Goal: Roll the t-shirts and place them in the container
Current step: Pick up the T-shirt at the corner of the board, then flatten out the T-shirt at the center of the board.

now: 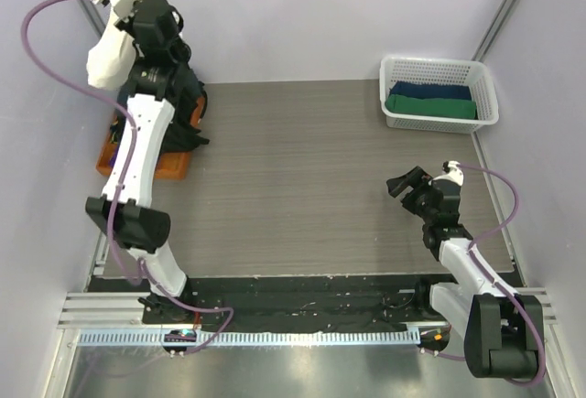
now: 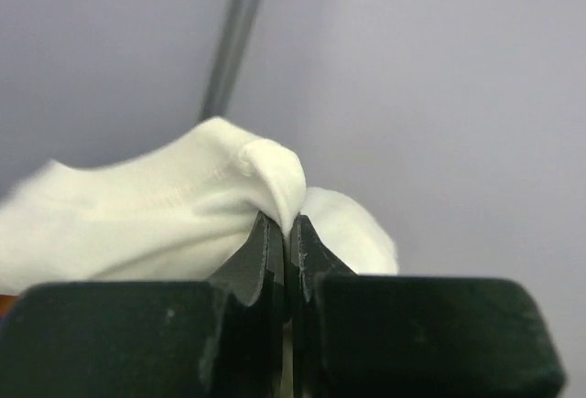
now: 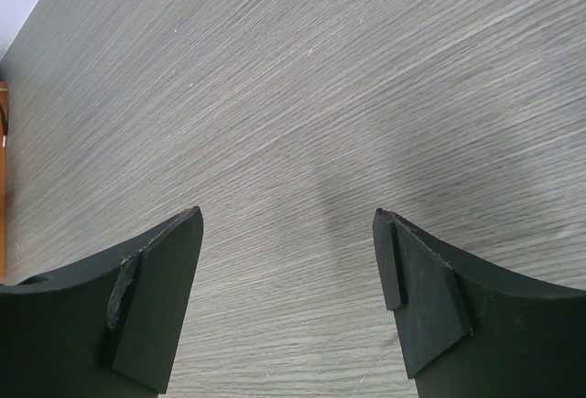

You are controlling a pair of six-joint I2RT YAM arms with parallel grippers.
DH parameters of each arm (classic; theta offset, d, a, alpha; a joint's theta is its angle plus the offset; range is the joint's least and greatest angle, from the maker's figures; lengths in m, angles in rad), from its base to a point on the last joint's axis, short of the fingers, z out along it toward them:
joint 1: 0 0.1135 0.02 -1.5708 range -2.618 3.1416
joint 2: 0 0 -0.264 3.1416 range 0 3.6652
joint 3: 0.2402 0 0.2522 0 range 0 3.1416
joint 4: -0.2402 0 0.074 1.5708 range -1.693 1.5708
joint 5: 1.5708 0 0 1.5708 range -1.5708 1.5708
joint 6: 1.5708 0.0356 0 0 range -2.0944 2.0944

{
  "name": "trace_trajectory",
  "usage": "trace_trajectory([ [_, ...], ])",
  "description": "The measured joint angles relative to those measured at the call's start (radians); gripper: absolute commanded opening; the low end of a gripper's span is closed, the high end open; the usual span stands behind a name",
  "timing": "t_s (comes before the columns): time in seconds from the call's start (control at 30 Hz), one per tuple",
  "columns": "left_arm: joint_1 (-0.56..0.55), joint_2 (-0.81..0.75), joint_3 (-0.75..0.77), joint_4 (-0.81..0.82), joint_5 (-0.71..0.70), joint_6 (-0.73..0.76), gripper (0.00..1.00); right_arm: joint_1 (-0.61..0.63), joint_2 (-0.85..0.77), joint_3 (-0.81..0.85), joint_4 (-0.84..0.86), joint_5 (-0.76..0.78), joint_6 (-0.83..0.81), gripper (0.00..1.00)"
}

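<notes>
Pale lilac walls (image 1: 302,14) close in a grey wood-grain bench (image 1: 302,169). The left arm (image 1: 137,155) reaches high over the bench's far left corner. In the wrist view its left end effector (image 2: 288,233) is pressed together, pinching a fold of the cream-white t-shirt (image 2: 165,215). The cloth bunches up above the black fingers (image 2: 261,261) and spills to either side of them. From above, that shirt (image 1: 108,58) hangs as a pale bundle beside the raised wrist, lifted clear of the bench. Below it an orange tray (image 1: 172,166) lies at the left edge, with a heap of dark cloth (image 1: 190,105) on it, partly hidden by the arm. At the far right corner stands a white lattice basket (image 1: 438,124). It holds a folded navy t-shirt (image 1: 430,90) and, just in front and touching it, a folded green t-shirt (image 1: 430,107). The right end effector (image 3: 288,270) sits low over the right side of the bench, its fingers (image 3: 156,297) spread wide. Only bare wood grain (image 3: 320,96) shows between them, and they hold nothing.
</notes>
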Motion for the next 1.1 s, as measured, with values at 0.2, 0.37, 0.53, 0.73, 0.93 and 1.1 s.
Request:
trace_trajectory([
  [0.2, -0.164, -0.198, -0.11, -0.109, 0.319, -0.297, 0.0, 0.0, -0.014, 0.0, -0.026, 0.006, -0.001, 0.83],
  [0.37, -0.343, -0.193, -0.107, -0.175, 0.541, -0.396, 0.13, 0.0, -0.054, -0.002, -0.037, 0.018, -0.004, 0.83],
  [0.53, -0.341, -0.328, -0.415, -0.157, 0.615, -0.441, 0.96, 0.0, -0.111, -0.008, -0.058, 0.04, -0.008, 0.84],
  [0.73, -0.328, -0.557, -0.955, -0.154, 0.631, -0.465, 0.82, 0.0, -0.169, -0.021, -0.076, 0.056, -0.011, 0.81],
  [0.93, -0.337, -0.601, -1.229, -0.142, 0.64, -0.447, 0.75, 0.0, -0.134, -0.032, -0.055, 0.008, -0.014, 0.57],
  [1.1, -0.341, -0.56, -1.209, -0.1, 0.658, -0.381, 0.8, 0.001, -0.035, -0.039, 0.03, -0.101, -0.01, 0.53],
])
